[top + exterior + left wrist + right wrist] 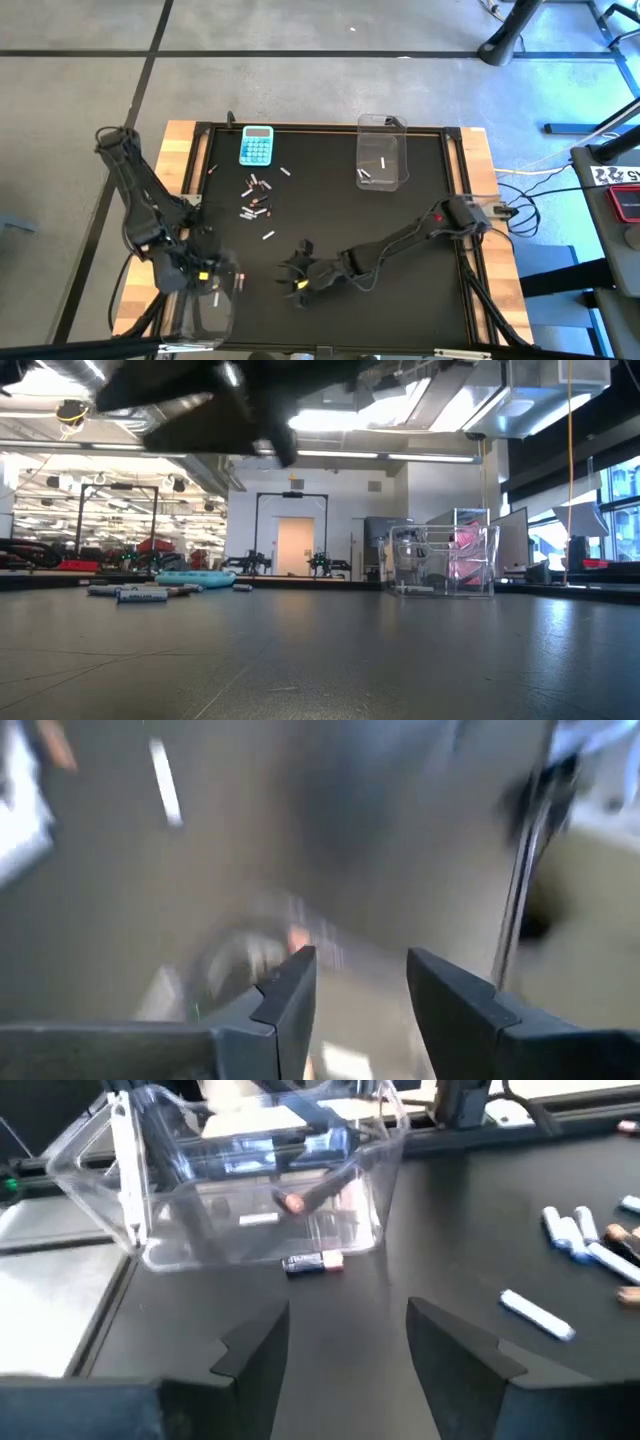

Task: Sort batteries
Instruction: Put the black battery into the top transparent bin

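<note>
Several batteries (pixel 255 200) lie loose on the black mat, near the light-blue calculator (pixel 256 145). One white battery (pixel 537 1315) lies apart from them. My left gripper (pixel 360 965) hangs open and empty over the clear bin (pixel 210 305) at the near left corner. My right gripper (pixel 345 1320) is open and empty low over the mat's near middle (pixel 298 275), pointing toward that bin (pixel 250 1190). A dark battery with a red end (pixel 315 1262) lies at the foot of the bin's wall; inside or outside, I cannot tell. The bin holds a few more batteries.
A second clear bin (pixel 382 150) stands at the far right of the mat with batteries in it. Wooden table edges (pixel 180 160) frame the mat. Bare mat lies between my right gripper and the pile.
</note>
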Available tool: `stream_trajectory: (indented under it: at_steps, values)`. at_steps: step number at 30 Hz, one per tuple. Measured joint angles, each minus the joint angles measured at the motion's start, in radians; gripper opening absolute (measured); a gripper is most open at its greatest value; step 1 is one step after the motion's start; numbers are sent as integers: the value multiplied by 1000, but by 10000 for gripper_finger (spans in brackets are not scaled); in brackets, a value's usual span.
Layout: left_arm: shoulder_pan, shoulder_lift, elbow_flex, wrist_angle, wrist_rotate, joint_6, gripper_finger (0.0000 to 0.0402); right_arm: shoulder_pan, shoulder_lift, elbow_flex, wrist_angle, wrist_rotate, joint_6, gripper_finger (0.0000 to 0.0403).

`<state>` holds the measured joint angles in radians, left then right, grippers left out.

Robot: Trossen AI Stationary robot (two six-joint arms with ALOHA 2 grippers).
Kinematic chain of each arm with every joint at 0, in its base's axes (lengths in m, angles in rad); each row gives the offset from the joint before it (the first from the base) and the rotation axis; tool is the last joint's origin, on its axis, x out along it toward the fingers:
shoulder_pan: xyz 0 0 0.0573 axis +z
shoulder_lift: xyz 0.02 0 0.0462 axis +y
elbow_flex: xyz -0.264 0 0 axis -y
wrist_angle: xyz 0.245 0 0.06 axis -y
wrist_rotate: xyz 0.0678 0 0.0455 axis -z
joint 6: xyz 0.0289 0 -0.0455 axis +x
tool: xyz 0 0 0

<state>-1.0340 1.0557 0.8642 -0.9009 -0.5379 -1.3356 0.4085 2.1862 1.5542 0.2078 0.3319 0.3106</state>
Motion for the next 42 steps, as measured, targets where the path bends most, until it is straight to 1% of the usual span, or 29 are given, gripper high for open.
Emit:
stream_trajectory:
  at_steps: [2,7,9,11,13,16,18,24,25,27,31,32,33,35,37,39,42]
  values:
    - [0,-24,0,8,-109,46,147,-5,38,48,-1,-37,-19,204]
    - [0,-60,1,53,-332,116,147,-19,139,187,-3,-216,-108,204]
    - [0,-64,1,80,-398,144,148,-34,175,242,-20,-289,-147,204]
    - [1,-66,1,94,-439,167,148,-53,220,302,-30,-334,-181,203]
    - [1,-67,1,102,-462,185,148,-72,253,348,-56,-360,-194,196]
    - [1,-66,1,101,-471,194,148,-103,305,420,-55,-422,-204,167]
    - [1,-66,1,99,-473,195,148,-118,337,463,-50,-441,-204,137]
    - [2,-66,1,96,-476,205,148,-137,434,557,-39,-482,-206,28]
    - [2,-66,1,96,-478,211,148,-141,448,570,-34,-482,-207,14]
    - [2,-66,1,96,-480,212,148,-141,470,591,-32,-482,-210,8]
    - [2,-66,1,96,-480,211,148,-147,497,604,-32,-477,-210,16]
    - [2,-66,1,97,-480,210,148,-149,498,604,-45,-470,-210,14]
    - [2,-66,1,97,-479,205,148,-149,498,604,-71,-441,-211,9]
    - [2,-66,1,99,-479,197,148,-146,475,604,-185,-318,-217,4]
    - [2,-63,1,109,-480,219,148,-135,435,604,-335,-150,-222,6]
    - [2,-59,1,126,-479,248,147,-120,367,604,-533,27,-232,7]
    - [26,-59,1,201,-472,344,137,-97,268,610,-892,284,-207,3]
